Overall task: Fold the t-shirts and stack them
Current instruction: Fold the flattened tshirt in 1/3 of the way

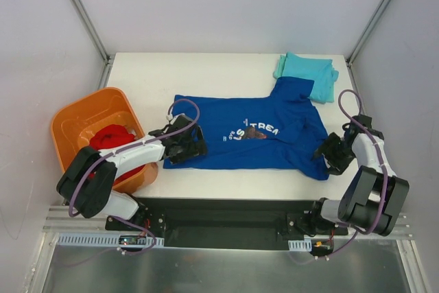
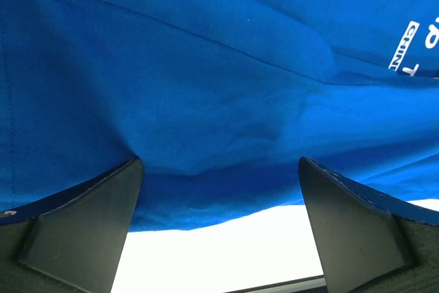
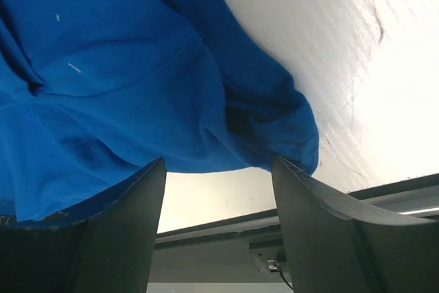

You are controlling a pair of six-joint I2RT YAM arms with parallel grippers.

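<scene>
The royal blue t-shirt (image 1: 247,135) with white chest lettering lies spread across the table, its hem to the left. My left gripper (image 1: 184,143) is open at the shirt's near left hem; in the left wrist view the blue cloth (image 2: 206,87) lies just beyond the spread fingers. My right gripper (image 1: 332,151) is open at the shirt's near right sleeve; in the right wrist view the bunched blue sleeve (image 3: 226,108) sits just beyond the fingertips. A folded light teal t-shirt (image 1: 307,73) lies at the back right. A red t-shirt (image 1: 110,139) lies in the orange tub (image 1: 82,118).
The orange tub stands at the table's left edge beside the left arm. White walls enclose the table on three sides. The table's near edge and a black rail run just under both grippers (image 3: 226,228).
</scene>
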